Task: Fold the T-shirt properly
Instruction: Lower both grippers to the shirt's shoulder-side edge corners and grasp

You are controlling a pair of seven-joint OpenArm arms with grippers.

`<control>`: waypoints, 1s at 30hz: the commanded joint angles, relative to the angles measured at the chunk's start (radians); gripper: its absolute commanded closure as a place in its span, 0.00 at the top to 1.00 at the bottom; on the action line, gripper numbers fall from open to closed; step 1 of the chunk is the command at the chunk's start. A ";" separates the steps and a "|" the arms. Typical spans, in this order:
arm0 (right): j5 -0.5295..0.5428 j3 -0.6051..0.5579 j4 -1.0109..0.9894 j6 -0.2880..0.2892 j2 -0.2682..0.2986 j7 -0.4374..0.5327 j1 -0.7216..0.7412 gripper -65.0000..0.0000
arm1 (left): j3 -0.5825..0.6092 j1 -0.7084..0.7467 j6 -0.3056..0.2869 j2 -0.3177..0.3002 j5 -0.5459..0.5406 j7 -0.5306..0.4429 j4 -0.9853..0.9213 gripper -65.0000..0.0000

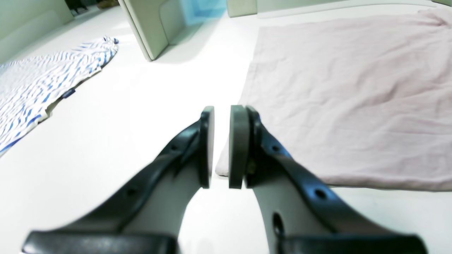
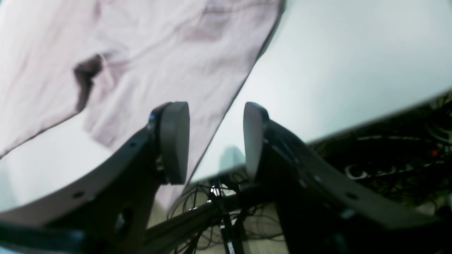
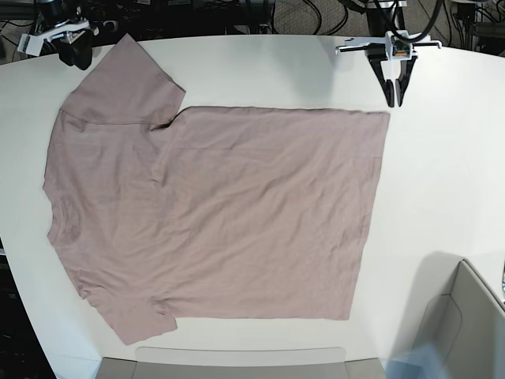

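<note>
The mauve-pink T-shirt [image 3: 237,213] lies flat on the white table [image 3: 442,174], collar to the left, hem to the right. My left gripper [image 3: 393,88] hovers just beyond the shirt's far hem corner. In the left wrist view its pads [image 1: 239,146] stand a narrow gap apart with nothing between them [image 1: 223,146], the shirt [image 1: 353,98] spread to the right. My right gripper [image 3: 72,49] sits at the far left table edge by the upper sleeve. In the right wrist view it is open and empty [image 2: 215,137], with the sleeve edge [image 2: 159,53] below its left finger.
A blue-and-white striped cloth [image 1: 46,81] lies right of my left gripper, near a grey bin wall [image 1: 148,31]. A grey bin [image 3: 465,316] stands at the near right corner and a tray rim [image 3: 237,359] at the near edge. Cables [image 2: 219,211] hang below the table edge.
</note>
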 commanded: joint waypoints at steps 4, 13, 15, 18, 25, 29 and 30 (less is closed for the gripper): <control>0.002 0.011 -0.016 0.009 -0.053 -0.091 0.097 0.39 | 0.006 -0.022 0.005 -0.002 -0.003 0.025 0.017 0.14; -0.002 0.127 -0.128 0.011 -0.220 -0.307 0.232 0.39 | 0.000 -0.073 0.005 -0.003 -0.003 0.107 0.017 0.14; -0.002 0.164 -0.135 0.011 -0.257 -0.326 0.232 0.39 | -0.002 -0.082 0.005 -0.005 -0.003 0.111 0.017 0.14; 0.001 0.199 -0.137 0.072 -0.296 -0.349 0.237 0.39 | 0.003 -0.093 0.005 -0.005 -0.003 0.125 0.017 0.14; -0.005 0.252 -0.139 0.147 -0.346 -0.472 0.276 0.39 | 0.004 -0.123 0.005 -0.003 -0.004 0.173 0.017 0.14; -0.007 0.250 -0.155 0.153 -0.377 -0.570 0.329 0.39 | 0.006 -0.127 0.005 -0.002 -0.006 0.194 0.018 0.14; -0.008 0.253 -0.157 0.153 -0.385 -0.581 0.338 0.39 | 0.006 -0.127 0.005 0.000 -0.006 0.197 0.023 0.14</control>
